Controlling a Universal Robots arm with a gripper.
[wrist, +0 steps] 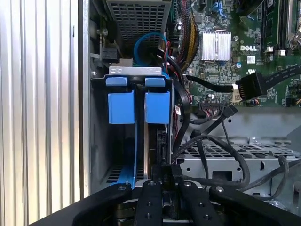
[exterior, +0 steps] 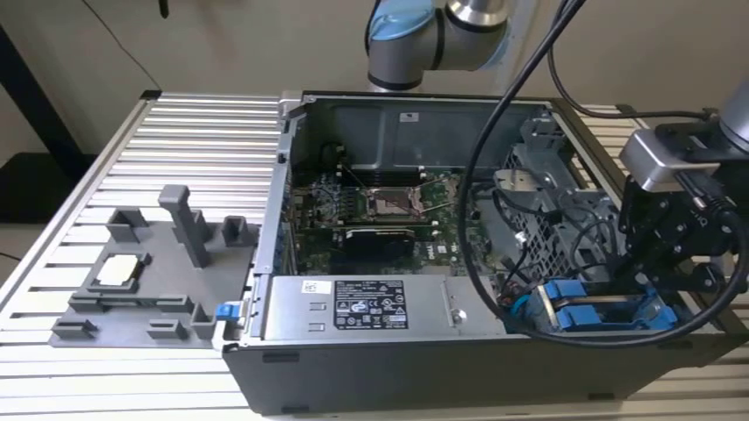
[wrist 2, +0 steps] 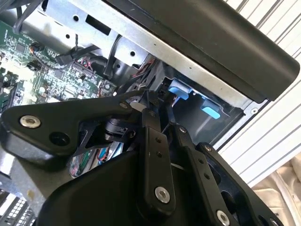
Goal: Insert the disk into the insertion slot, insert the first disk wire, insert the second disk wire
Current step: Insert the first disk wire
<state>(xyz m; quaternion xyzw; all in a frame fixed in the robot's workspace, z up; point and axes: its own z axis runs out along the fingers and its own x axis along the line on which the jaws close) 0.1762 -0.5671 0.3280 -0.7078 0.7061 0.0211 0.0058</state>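
Blue-framed disk [wrist: 156, 107] inside the insertion slot [wrist: 99, 132] (pincer [wrist: 163, 173] at its edge, cables [wrist: 184, 117] close)

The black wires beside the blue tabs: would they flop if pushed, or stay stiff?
Probably floppy: the black wires sag in loose loops. They likely spring back somewhat, since the curves look smooth, not kinked. The black connector on one end looks rigid, likely the firmer part.

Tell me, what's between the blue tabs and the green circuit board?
Black cables hang down in a bunch between the blue tabs and the green circuit board. You can see this in the first wrist view.
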